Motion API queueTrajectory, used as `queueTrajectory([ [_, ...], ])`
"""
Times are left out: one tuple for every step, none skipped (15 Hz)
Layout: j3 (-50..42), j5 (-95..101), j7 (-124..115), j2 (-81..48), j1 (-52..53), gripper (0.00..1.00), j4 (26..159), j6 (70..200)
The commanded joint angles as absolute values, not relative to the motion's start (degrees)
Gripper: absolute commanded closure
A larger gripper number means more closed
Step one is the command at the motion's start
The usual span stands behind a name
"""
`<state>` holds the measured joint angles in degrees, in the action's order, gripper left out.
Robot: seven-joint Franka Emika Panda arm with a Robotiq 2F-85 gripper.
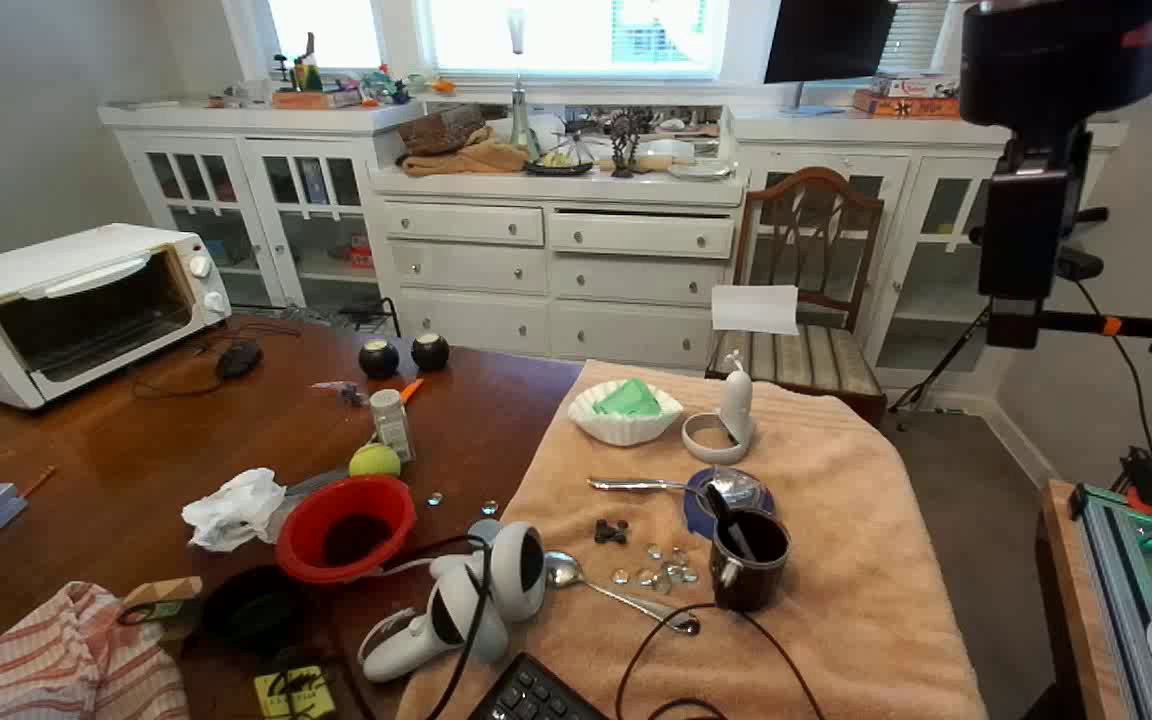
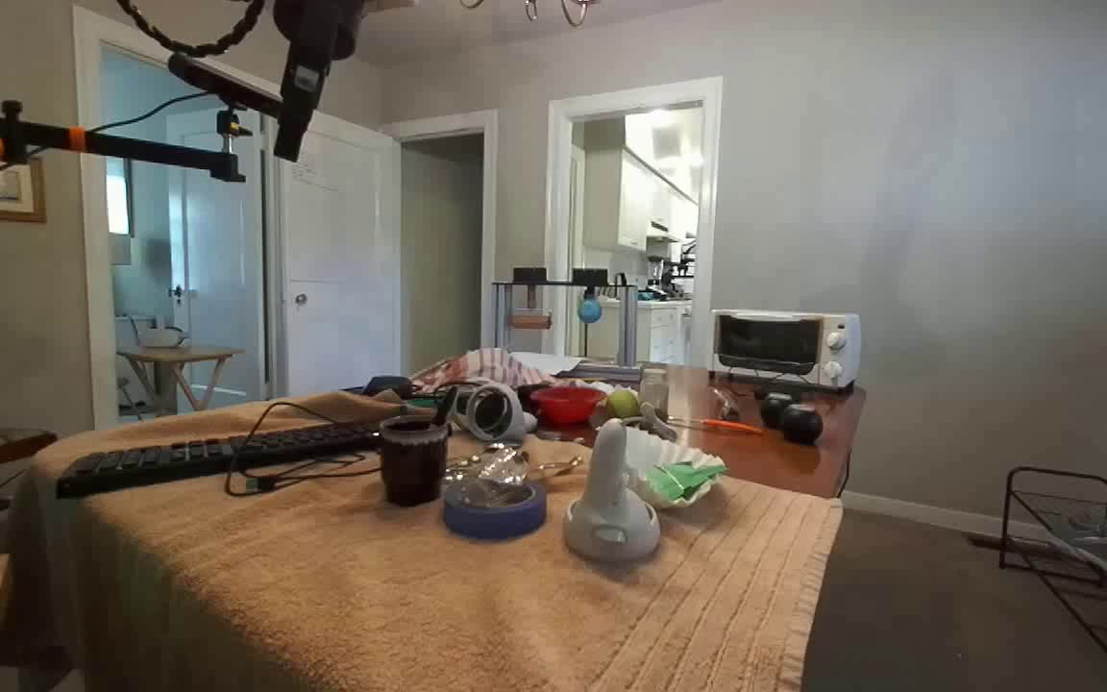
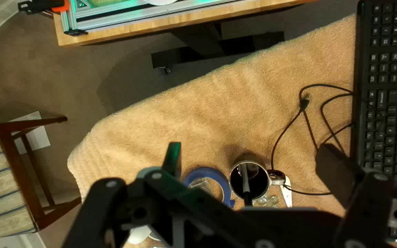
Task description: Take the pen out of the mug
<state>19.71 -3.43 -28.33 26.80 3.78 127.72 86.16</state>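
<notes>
The pen (image 1: 733, 522) leans in the mug (image 1: 751, 580), with its dark upper end sticking out over the rim. The pen (image 2: 444, 407) and the dark glossy mug (image 2: 413, 469) also show in the other exterior picture. In the wrist view the mug (image 3: 258, 184) stands upright, its handle to the right, and the pen (image 3: 245, 179) crosses its opening; the pen's upper end is hidden behind the gripper body. My gripper (image 3: 255, 157) is open and empty, its fingers wide apart, high above the mug. It hangs high in both exterior views (image 1: 1014, 325) (image 2: 288, 144).
A blue tape roll (image 3: 207, 172) stands close beside the mug. A black cable (image 3: 281, 137) runs by the handle to a keyboard (image 3: 388, 103). Glass beads (image 1: 651, 575), a spoon (image 1: 626, 595), a white controller (image 1: 733, 405) and a red bowl (image 1: 346, 530) lie around.
</notes>
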Motion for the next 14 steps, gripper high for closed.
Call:
queueTrajectory([
  [18.7,-3.0,-28.8,26.6,5.0,0.00,127.6,86.1],
  [18.7,-3.0,-28.8,26.6,5.0,0.00,127.6,86.1],
  [18.7,-3.0,-28.8,26.6,5.0,0.00,127.6,86.1],
  [18.7,-3.0,-28.8,26.6,5.0,0.00,127.6,86.1],
  [18.7,-3.0,-28.8,26.6,5.0,0.00,127.6,86.1],
  [19.1,-2.8,-28.9,24.7,4.9,0.00,126.9,86.0],
  [19.3,-2.6,-28.7,23.0,4.9,0.00,126.1,85.3],
  [19.2,-2.6,-27.9,20.5,4.9,0.00,124.9,84.9],
  [18.8,-3.0,-26.3,18.6,5.1,0.00,124.0,85.3],
  [18.4,-3.2,-24.9,16.7,5.4,0.00,123.5,87.8],
  [18.1,-3.1,-23.7,15.2,5.6,0.00,122.9,89.2],
  [17.7,-2.8,-21.8,12.8,5.8,0.00,122.1,91.8],
  [17.3,-2.5,-20.6,11.1,6.0,0.00,121.5,94.2],
  [17.0,-2.3,-20.4,8.9,6.0,0.00,120.9,96.6],
])
